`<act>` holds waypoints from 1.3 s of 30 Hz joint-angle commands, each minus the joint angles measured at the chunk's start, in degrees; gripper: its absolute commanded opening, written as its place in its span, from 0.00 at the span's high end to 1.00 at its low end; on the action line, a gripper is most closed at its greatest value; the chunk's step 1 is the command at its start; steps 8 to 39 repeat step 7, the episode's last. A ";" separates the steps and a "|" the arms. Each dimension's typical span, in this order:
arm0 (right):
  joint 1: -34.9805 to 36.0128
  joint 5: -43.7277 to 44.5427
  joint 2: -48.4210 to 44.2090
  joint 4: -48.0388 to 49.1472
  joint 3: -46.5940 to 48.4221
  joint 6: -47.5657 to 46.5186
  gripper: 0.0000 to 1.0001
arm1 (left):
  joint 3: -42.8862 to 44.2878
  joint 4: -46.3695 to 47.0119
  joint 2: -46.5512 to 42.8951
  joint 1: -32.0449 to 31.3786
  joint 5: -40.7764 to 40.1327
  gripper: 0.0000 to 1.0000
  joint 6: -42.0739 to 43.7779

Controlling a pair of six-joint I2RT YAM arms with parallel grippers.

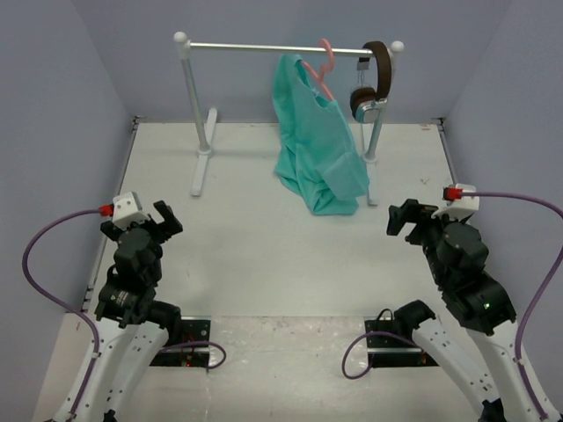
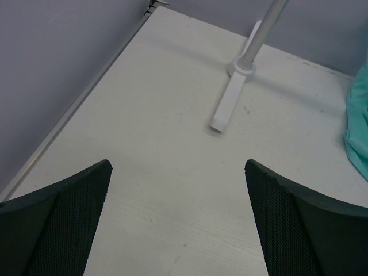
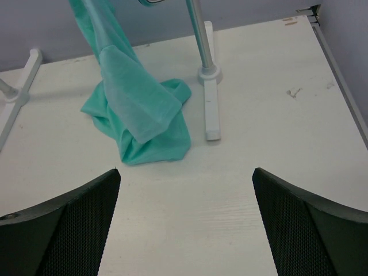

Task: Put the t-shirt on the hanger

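The top external view looks down from above and behind the arms, bases along its bottom edge, taking in the whole desk (image 1: 264,237) up to the rack (image 1: 264,46). The left wrist view sits low and close, facing forward past the left pincer (image 2: 177,167); the right wrist view does likewise past the right pincer (image 3: 187,172). Both catch the t-shirt (image 3: 144,109), though the teal strip at the left view's right edge is only probably it.

t-shirt (image 1: 315,149): plain teal-green | hanger (image 1: 322,63): pale pink | headphones (image 1: 373,83): brown, silver | rack (image 1: 195,114): white
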 commanded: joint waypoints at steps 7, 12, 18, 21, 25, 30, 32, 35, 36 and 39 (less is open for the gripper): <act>0.12 4.00 -1.84 0.18 -3.60 3.26 0.01 | -1.90 4.16 -1.05 0.41 2.18 0.00 1.76; 0.12 4.00 -1.84 0.18 -3.60 3.26 0.01 | -1.90 4.16 -1.05 0.41 2.18 0.00 1.76; 0.12 4.00 -1.84 0.18 -3.60 3.26 0.01 | -1.90 4.16 -1.05 0.41 2.18 0.00 1.76; 0.12 4.00 -1.84 0.18 -3.60 3.26 0.01 | -1.90 4.16 -1.05 0.41 2.18 0.00 1.76; 0.12 4.00 -1.84 0.18 -3.60 3.26 0.01 | -1.90 4.16 -1.05 0.41 2.18 0.00 1.76; 0.12 4.00 -1.84 0.18 -3.60 3.26 0.01 | -1.90 4.16 -1.05 0.41 2.18 0.00 1.76; 0.12 4.00 -1.84 0.18 -3.60 3.26 0.01 | -1.90 4.16 -1.05 0.41 2.18 0.00 1.76; 0.12 4.00 -1.84 0.18 -3.60 3.26 0.01 | -1.90 4.16 -1.05 0.41 2.18 0.00 1.76; 0.12 4.00 -1.84 0.18 -3.60 3.26 0.01 | -1.90 4.16 -1.05 0.41 2.18 0.00 1.76; 0.12 4.00 -1.84 0.18 -3.60 3.26 0.01 | -1.90 4.16 -1.05 0.41 2.18 0.00 1.76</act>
